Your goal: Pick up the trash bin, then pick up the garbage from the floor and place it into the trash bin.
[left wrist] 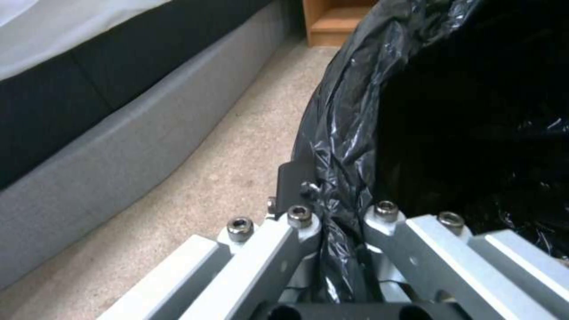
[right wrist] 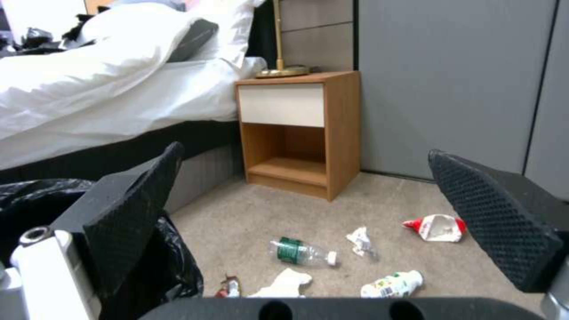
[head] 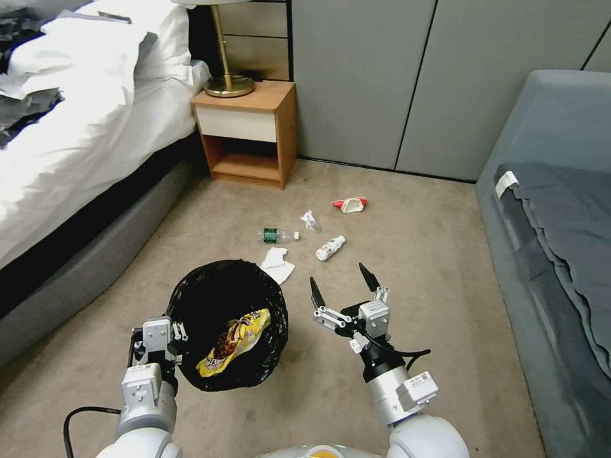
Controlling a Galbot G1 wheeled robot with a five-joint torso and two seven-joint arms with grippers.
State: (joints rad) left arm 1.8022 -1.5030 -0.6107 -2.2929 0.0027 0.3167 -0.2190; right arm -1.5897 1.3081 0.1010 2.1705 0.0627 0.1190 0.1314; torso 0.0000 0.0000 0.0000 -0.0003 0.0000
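Left gripper (head: 167, 340) fingers clamp the trash bin (head: 226, 321) rim, holding it above the floor (head: 414, 254). Right gripper (head: 344, 285) hovers beside it, fingers wide, with the garbage (head: 330, 248) scattered just beyond.

Six pieces of garbage (head: 331, 247) lay beyond one trash bin (head: 191, 299), which held one yellow wrapper (head: 234, 342); two pincers flanked it.

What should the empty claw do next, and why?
Probably reach down to the white tissue: the right claw hangs open well above the floor litter, the tissue lies nearest, and the left claw already grips the trash bin rim beside it.
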